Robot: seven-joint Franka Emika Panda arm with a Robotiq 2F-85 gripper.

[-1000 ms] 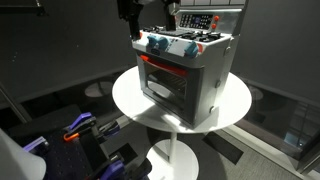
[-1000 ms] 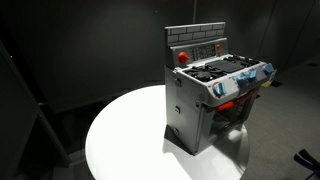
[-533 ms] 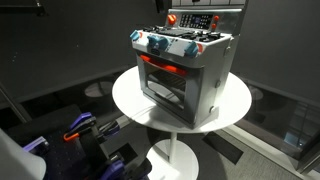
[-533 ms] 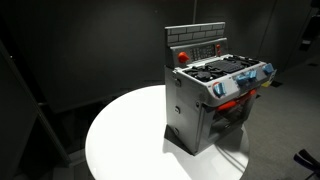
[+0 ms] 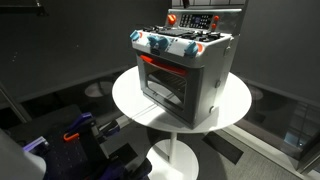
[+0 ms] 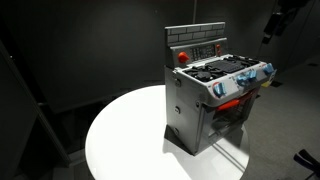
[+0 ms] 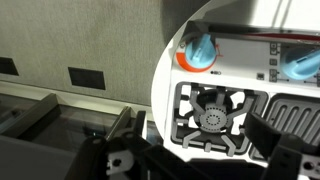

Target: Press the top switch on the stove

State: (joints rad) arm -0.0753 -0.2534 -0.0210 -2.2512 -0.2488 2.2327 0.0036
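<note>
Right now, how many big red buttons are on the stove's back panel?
1. The red round button sits left on the raised back panel of the grey metal toy stove; others may be hidden.

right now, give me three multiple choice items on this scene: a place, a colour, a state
1. The stove stands on: A a round white table; B the floor; C a shelf.
2. Its oven door handle is: A green; B red; C blue.
3. The gripper is: A shut on a knob; B shut on the door; C open, holding nothing.
Answers: 1 A, the table shows under it; 2 B, red handle above the glass; 3 C, fingers apart, a burner seen between them in the wrist view.
</note>
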